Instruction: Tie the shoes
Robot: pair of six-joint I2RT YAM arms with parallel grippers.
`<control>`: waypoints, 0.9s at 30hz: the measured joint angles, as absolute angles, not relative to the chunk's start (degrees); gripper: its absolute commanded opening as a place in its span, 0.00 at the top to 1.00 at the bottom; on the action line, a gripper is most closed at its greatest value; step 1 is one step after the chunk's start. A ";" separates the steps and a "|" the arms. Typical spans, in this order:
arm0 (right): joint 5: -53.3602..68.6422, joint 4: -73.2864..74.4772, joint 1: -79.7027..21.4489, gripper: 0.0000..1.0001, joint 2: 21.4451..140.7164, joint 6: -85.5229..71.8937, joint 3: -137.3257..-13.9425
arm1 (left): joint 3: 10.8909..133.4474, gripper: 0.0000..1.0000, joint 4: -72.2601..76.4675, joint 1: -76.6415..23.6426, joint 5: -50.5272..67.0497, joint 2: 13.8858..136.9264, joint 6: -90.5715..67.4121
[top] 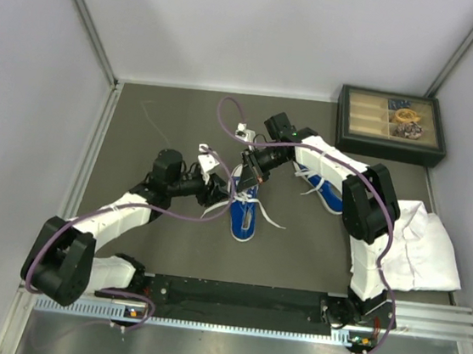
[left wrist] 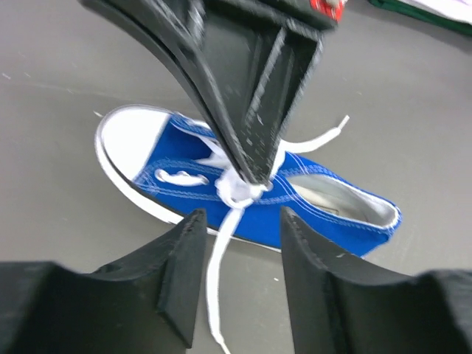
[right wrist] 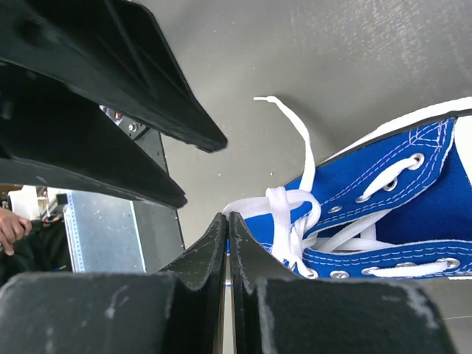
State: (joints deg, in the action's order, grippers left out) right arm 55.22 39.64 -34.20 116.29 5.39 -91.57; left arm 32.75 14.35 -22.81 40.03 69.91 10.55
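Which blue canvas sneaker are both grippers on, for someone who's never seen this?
On the dark grey table, look at the centre. The blue canvas sneaker there lies in the open, white laces spread; its twin hides partly under the right arm.

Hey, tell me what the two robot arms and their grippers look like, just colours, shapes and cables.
The left arm and right arm have white shells with bulky black joints, and a thin purple cable runs loosely along each. The left gripper and right gripper are matte black, with thick wedge-shaped fingers that taper to narrow tips.
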 measured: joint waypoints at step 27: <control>53.95 41.32 -34.81 1.00 116.29 6.85 -93.49 | 33.56 0.95 24.25 -22.85 47.57 80.53 7.25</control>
State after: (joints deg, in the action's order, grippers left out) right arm 53.95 41.32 -34.81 116.29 6.85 -93.49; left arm 33.56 24.25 -22.85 47.57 80.53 7.25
